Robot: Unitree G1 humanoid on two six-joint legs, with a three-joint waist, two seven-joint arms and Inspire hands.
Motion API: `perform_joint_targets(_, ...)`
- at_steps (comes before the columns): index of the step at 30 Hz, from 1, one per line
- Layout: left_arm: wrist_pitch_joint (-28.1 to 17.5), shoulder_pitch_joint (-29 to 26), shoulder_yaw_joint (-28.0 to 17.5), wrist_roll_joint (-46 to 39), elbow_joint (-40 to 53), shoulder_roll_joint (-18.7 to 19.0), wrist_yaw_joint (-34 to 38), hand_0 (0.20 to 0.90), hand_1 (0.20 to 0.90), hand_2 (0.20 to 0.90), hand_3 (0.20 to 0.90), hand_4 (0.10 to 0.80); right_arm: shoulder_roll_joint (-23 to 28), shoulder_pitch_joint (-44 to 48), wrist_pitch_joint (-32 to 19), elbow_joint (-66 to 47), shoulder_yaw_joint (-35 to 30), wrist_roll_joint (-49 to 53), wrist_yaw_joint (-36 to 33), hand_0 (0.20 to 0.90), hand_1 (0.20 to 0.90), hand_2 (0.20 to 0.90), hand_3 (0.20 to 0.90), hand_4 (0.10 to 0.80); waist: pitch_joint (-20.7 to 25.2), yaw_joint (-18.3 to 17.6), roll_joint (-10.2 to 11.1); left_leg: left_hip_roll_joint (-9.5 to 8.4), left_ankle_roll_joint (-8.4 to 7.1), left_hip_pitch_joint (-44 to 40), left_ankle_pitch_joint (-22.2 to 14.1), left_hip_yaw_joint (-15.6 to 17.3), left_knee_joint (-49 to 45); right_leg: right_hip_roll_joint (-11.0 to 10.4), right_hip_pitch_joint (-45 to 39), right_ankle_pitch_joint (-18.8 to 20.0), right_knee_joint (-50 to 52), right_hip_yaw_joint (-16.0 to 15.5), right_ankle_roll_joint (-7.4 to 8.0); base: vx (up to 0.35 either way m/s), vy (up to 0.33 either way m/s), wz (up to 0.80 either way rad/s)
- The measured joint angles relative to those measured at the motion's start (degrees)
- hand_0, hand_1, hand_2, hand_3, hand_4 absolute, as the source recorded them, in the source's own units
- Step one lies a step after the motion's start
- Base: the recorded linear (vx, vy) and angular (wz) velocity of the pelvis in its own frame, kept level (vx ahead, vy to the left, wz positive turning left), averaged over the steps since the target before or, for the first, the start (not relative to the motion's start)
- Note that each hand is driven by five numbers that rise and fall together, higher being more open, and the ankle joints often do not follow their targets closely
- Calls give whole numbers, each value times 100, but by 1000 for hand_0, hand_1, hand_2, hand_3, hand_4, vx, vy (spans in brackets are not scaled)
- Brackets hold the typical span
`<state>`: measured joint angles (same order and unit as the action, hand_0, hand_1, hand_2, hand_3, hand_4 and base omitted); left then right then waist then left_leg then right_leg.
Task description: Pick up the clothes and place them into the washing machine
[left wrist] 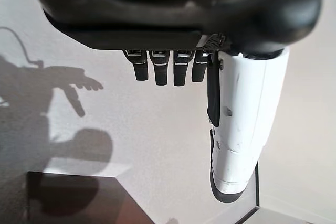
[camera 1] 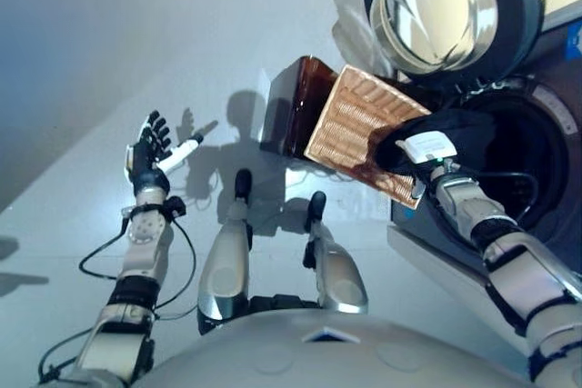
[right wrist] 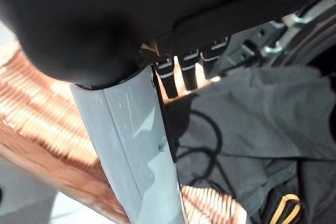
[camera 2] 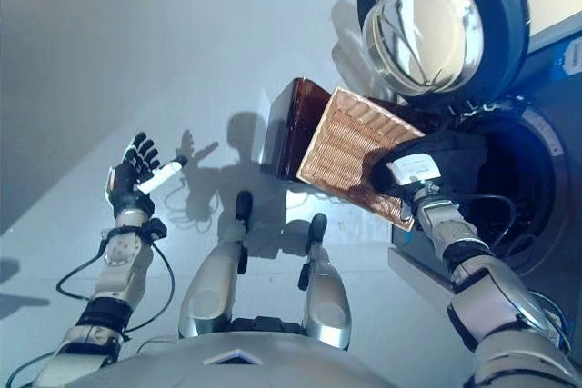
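Note:
A dark garment [right wrist: 252, 108] with a yellow-striped trim lies bunched at the rim of the washing machine's drum opening [camera 1: 536, 170], partly over the corner of a brown wicker basket [camera 1: 359, 129]. My right hand [camera 1: 427, 152] is on the garment at the mouth of the drum. In the right wrist view its thumb [right wrist: 131, 150] and fingers [right wrist: 181, 72] are straight, and the fingertips reach the cloth without curling round it. My left hand [camera 1: 150, 156] hangs open over the floor at the left, holding nothing.
The washer's round glass door [camera 1: 446, 11] stands swung open above the drum. The basket rests tipped against the machine's front, beside a dark brown box [camera 1: 291, 106]. Pale bare floor [camera 1: 136, 43] spreads to the left.

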<state>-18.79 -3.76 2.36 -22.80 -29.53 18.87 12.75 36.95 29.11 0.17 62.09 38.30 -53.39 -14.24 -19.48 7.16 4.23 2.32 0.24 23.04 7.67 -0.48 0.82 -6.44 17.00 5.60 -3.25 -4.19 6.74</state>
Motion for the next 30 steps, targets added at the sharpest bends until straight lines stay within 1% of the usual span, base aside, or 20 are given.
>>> perform_joint_targets(2,-45,-123,-3,-42,61,-1,108,900,900,900,900,800,-100,95,25,302,-6,107,-102,900,900,900,900,800,-9,16,-4,-1,0,158,1,-13,-31,0,152,0,22,1,0,-81,-13,2)
perform_joint_targets(5,-113,-312,-6,-45,215,7,270,900,900,900,900,800,-120,326,177,673,-52,335,-230,900,900,900,900,800,-202,19,-89,-8,-5,365,4,-79,-113,-2,409,-45,229,-18,1,-15,-1,0)
perform_joint_targets(11,-173,-401,-2,-42,528,15,345,900,900,900,900,800,-102,465,347,878,-78,437,-451,900,900,900,900,800,-300,35,-171,-8,-8,668,5,-175,-263,-7,796,-199,614,-45,-7,-21,2,3)
perform_joint_targets(13,-172,-417,1,-42,544,18,347,900,900,900,900,800,-100,597,380,966,-107,436,-493,900,900,900,900,800,-326,49,-211,-18,-9,798,6,-176,-323,-37,1025,-297,858,-42,-3,0,0,0)
perform_joint_targets(15,-172,-430,1,-41,551,22,348,900,900,900,900,800,-98,651,414,984,-284,437,-590,900,900,900,900,800,-340,75,-237,-29,-10,912,6,-181,-391,-57,1219,-389,1087,-34,-8,0,0,0)
perform_joint_targets(18,-167,-469,16,-38,594,19,348,900,900,900,900,800,-54,715,566,1121,-284,438,-620,900,900,900,900,800,-376,150,-300,-51,-12,1056,4,-226,-476,-95,1495,-583,1506,-28,-21,-41,-10,8)
perform_joint_targets(21,-171,-501,8,-37,765,57,364,900,900,900,900,800,141,733,611,1115,-285,434,-686,900,900,900,900,800,-379,162,-339,-123,-32,1392,-30,-287,-717,-169,1999,-880,2175,4,-31,-63,-25,15)
perform_joint_targets(22,-171,-535,4,-36,764,76,367,900,900,900,900,800,181,773,612,1115,-284,433,-704,900,900,900,900,800,-379,165,-346,-131,-40,1487,-41,-295,-792,-183,2101,-922,2289,4,-40,-98,-39,23)
perform_joint_targets(23,-169,-591,6,-38,760,116,378,900,900,900,900,800,233,843,612,1105,-281,432,-707,900,900,900,900,800,-382,163,-346,-144,-57,1672,-105,-312,-1007,-205,2288,-1030,2555,6,-46,9,-77,19)
perform_joint_targets(24,-168,-644,12,-36,764,135,384,900,900,900,900,800,302,857,605,1077,-269,428,-712,900,900,900,900,800,-382,160,-346,-164,-55,1861,-220,-317,-1279,-234,2471,-1129,2837,18,-84,-16,-103,24)
perform_joint_targets(25,-169,-738,-2,-36,775,148,404,900,900,900,900,800,387,880,607,1091,-262,427,-721,900,900,900,900,800,-383,161,-344,-199,-108,2145,-480,-339,-1761,-282,2711,-1388,3276,15,-89,31,-96,21)
perform_joint_targets(26,-168,-769,-4,-36,779,155,430,900,900,900,900,800,429,892,607,1083,-262,423,-720,900,900,900,900,800,-380,161,-351,-207,-111,2287,-530,-360,-2005,-290,2830,-1461,3502,30,-108,-63,-64,19)
perform_joint_targets(27,-169,-759,-56,-33,873,182,472,900,900,900,900,800,477,898,603,1059,-259,415,-736,900,900,900,900,800,-380,166,-350,-194,-142,2532,-745,-397,-2474,-332,3023,-1656,3863,22,-166,-80,-71,11)
perform_joint_targets(29,-173,-753,-201,-17,918,202,522,900,900,900,900,800,542,921,597,1052,-246,368,-746,900,900,900,900,800,-379,169,-351,-163,-204,2861,-986,-454,-3079,-303,3308,-1843,4381,28,-246,-60,-50,-3)
perform_joint_targets(30,-173,-736,-310,-17,941,222,556,900,900,900,900,800,604,978,592,1050,-240,302,-754,900,900,900,900,800,-380,177,-350,-106,-237,3104,-1142,-447,-3449,-266,3509,-1957,4644,42,-290,-31,-37,-18)
